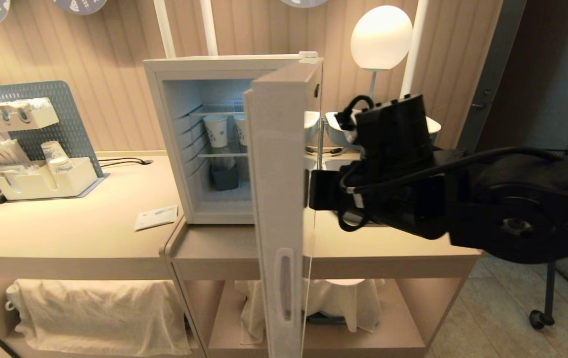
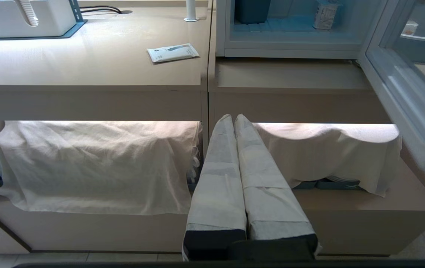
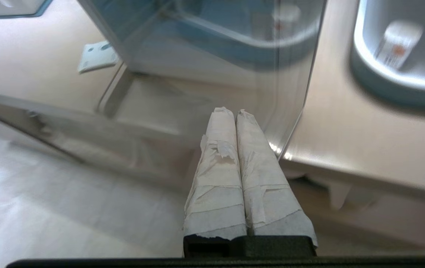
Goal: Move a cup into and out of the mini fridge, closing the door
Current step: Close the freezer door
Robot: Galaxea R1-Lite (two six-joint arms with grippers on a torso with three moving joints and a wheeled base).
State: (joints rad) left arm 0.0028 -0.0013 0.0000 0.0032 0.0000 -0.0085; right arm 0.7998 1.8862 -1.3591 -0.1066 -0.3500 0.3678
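- The cup (image 3: 398, 44), I think, only turns up in the head view: a paper cup with blue print on a fridge shelf. The right wrist view shows a small white tub with an orange mark, lying tilted in a grey bowl (image 3: 383, 80) on the counter (image 3: 346, 126), on the far side of the door's glass from the fridge. It's blurry, so no promises. The head view has the arm in the way there.
- The fridge (image 1: 174, 134) sits on the counter with its door (image 1: 276, 199) swung wide open, edge-on to the head camera.
- The head view shows the shelves: the paper cup (image 1: 216, 131) with blue print on a wire shelf, and a dark box (image 1: 225, 176) lower down.
- The left wrist view catches the fridge floor plus a small carton (image 2: 325, 15) there that the head view misses.
- Right gripper (image 3: 231, 111): taped fingers pressed together, nothing in them, tips just beside the door's glass edge. Whether they touch it, I can't tell.
- Left gripper (image 2: 233, 117): also closed and empty, hanging low in front of the counter's cloth-covered shelves (image 2: 97, 163). It's not in the head view.
- A white packet (image 2: 172, 52) lies flat on the counter left of the fridge, visible in all three views.
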